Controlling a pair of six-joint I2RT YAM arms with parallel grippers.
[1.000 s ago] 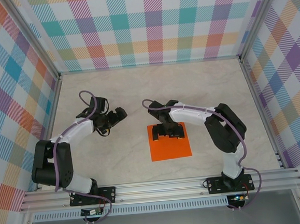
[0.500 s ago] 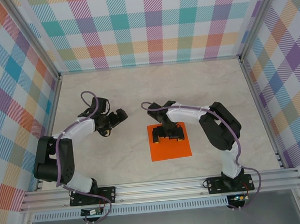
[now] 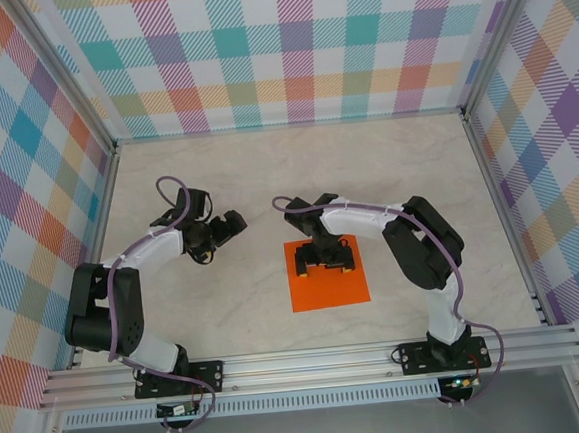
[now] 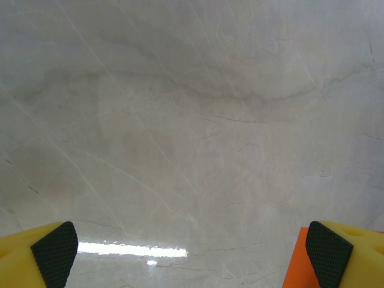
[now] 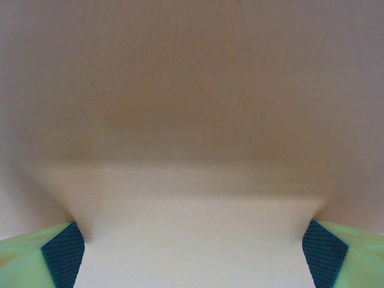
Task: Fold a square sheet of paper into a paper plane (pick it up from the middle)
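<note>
**Top external view.** The square sheet of paper (image 3: 328, 292) lies flat on the table (image 3: 417, 176), right of centre and nearer the near edge than the far wall. The right end effector (image 3: 324, 264) points down over the far half of the sheet, with its two yellow fingers spread along the left-right direction. The near half of the sheet is uncovered. The left end effector (image 3: 232, 224) hovers over bare table to the left of the sheet, apart from it, with its tips facing right. Checked walls (image 3: 276, 47) enclose the table on three sides. An aluminium rail (image 3: 311, 360) runs along the near edge and carries both arm bases.

**Left wrist view.** The left end effector (image 4: 192, 258) is wide open. One pad (image 4: 54, 255) stands at the lower left corner of the frame and the other at the lower right. Only marbled table surface lies between them, and nothing is held. An edge of the orange sheet (image 4: 294, 270) appears just beside the right-hand finger.

**Right wrist view.** The right end effector (image 5: 192, 255) also stands wide, with its dark pads (image 5: 60, 255) at opposite lower corners of the frame. The sheet (image 5: 192, 120) is very close to the camera and appears blurred and washed out. It spans the whole gap between the fingers. The view does not show whether the tips touch the paper. No pinch on the sheet is visible.
</note>
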